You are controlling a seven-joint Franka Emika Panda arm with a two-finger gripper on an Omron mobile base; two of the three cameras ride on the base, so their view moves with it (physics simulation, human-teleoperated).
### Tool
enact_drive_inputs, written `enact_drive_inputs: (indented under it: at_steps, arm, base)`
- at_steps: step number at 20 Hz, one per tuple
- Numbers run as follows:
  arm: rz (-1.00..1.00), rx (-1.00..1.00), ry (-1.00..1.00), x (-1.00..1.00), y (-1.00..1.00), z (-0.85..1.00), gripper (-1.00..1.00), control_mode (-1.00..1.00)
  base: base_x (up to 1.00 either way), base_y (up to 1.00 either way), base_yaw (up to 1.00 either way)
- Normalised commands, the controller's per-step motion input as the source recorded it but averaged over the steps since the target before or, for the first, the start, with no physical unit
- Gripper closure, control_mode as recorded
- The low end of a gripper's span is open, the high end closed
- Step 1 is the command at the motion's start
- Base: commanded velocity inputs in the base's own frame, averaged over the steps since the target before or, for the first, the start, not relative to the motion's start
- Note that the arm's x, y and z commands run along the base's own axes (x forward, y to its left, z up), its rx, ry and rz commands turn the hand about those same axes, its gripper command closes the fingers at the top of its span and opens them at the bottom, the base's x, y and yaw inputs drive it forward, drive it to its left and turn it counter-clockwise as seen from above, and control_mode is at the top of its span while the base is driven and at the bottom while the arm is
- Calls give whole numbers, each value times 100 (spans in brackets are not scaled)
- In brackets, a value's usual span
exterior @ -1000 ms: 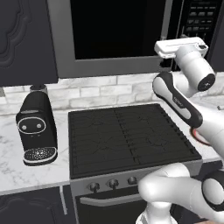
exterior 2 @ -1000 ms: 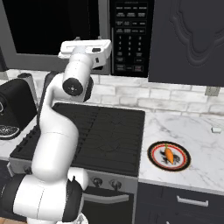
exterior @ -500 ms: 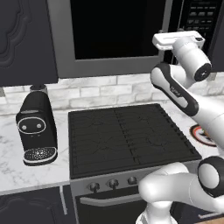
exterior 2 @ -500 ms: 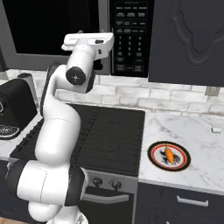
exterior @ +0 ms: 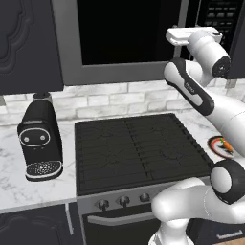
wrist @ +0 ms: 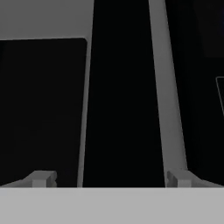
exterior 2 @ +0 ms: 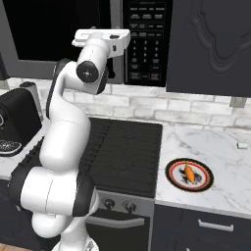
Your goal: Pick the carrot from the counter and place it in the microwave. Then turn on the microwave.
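Left base view: arm raised at the microwave door; right base view: carrot lies on the red-rimmed plate near the worktop front edge; hand view: gripper jaws spread wide, empty (facing grey door frame).

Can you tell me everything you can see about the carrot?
The carrot is small, orange and tapered, with a bit of green at its top end. It lies flat in the middle of a round plate with a red rim, on the white marble counter right of the stove. Nothing else touches it.
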Motion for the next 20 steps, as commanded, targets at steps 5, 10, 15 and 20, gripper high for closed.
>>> enact_drive_inputs:
  at_steps: [5,10,15,20]
  arm:
    - [0,0,1,4,0,2,-100,-100]
    - [0,0,0,0,0,0,100,-100]
    - [0,0,0,0,0,0,100,-100]
    - [0,0,0,-12,0,0,100,-100]
  base:
    - [0,0,0]
    - [0,0,0]
    - [0,0,0]
    - [0,0,0]
